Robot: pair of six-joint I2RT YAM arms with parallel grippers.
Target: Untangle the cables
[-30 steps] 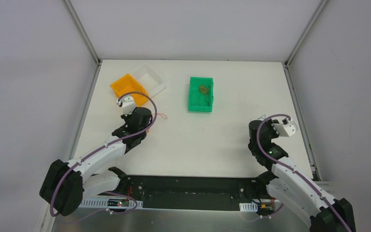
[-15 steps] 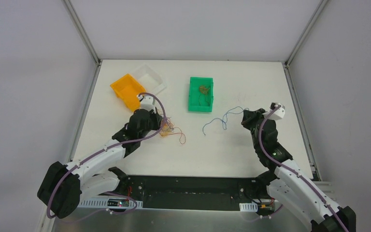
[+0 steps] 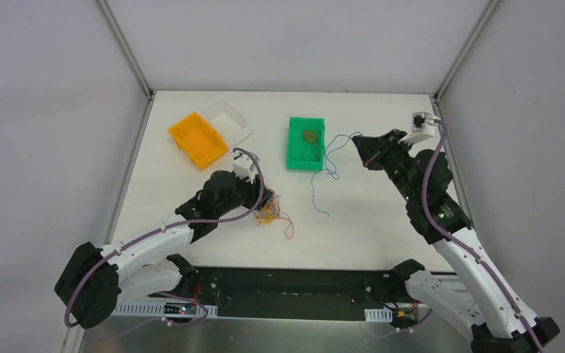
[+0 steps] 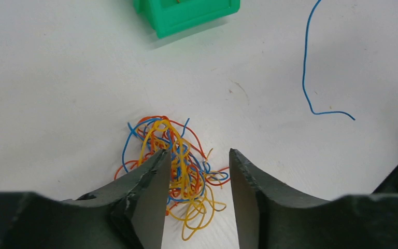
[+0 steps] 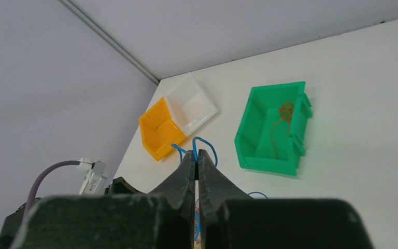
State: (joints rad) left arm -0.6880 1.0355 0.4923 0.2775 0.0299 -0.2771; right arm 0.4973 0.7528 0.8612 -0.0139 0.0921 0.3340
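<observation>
Blue cable held up, tangle on desk.
Right fingers (image 5: 186,174) clenched on a blue cable (image 3: 327,156) that hangs down beside the green bin (image 3: 306,163). Left fingers (image 4: 145,192) released, spread either side of the orange, blue and yellow tangle (image 4: 186,171) on the desk (image 3: 368,220). Brownish wire (image 3: 310,136) sits in the bin.

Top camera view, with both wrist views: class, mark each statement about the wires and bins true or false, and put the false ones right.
1. The right gripper is shut on a blue wire. True.
2. The left gripper is clamped tight on the tangle of wires. False: its jaws stand apart over the tangle.
3. The green bin is empty. False: a brownish wire lies in it.
4. The orange bin stands beside a clear bin. True.
</observation>
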